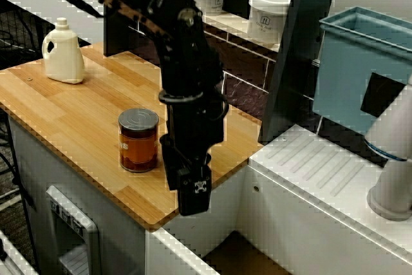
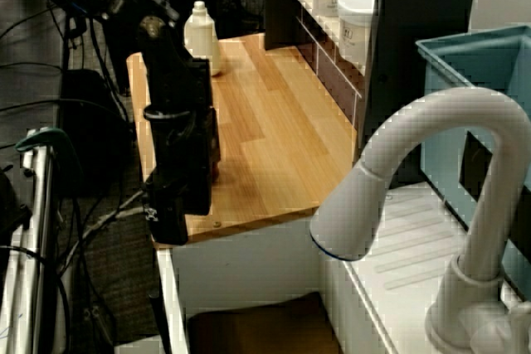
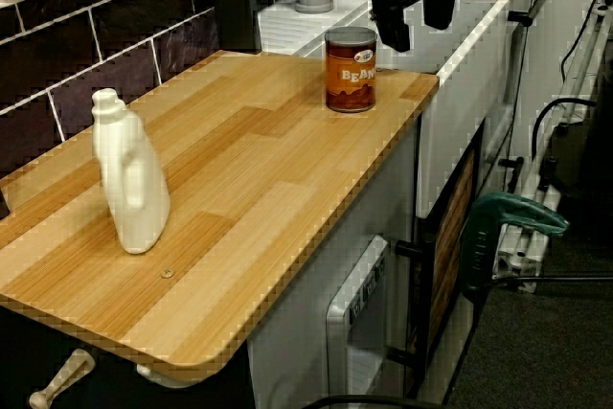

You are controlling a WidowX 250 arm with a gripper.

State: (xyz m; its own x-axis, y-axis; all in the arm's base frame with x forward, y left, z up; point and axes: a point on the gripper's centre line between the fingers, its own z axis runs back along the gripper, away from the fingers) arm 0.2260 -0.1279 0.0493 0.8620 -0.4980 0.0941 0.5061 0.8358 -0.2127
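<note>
Your black 2-finger pincer (image 3: 420, 34) is spread partway open with nothing in it. In the view along the counter you can see a gap between the fingers (image 3: 395, 31), and they touch nothing. It hangs just beside the steel can with the brown label and plain silver lid (image 3: 351, 69), on the can's sink side and not in contact. How high it rides over the lid I can't tell for sure.

The can stands upright on the light wood-plank counter (image 3: 239, 170), near the corner by the sink.

My guess on handling: it's a full tin, so stiff, no crush worries, and on the heavy side. The glossy label looks slippery. Take it across the round body about mid-height, under the lid rim.

Going outward from the can:
- A cream plastic jug with a handle (image 1: 62, 53) stands well away from the can at the counter's far end.
- 3 white lidded tubs (image 1: 268, 14) sit on the ledge behind the can.
- On the pincer's side of the can are a white ribbed drainboard (image 1: 322, 172), a curved white faucet (image 2: 431, 147) and a teal plastic bin (image 1: 360, 62).
</note>
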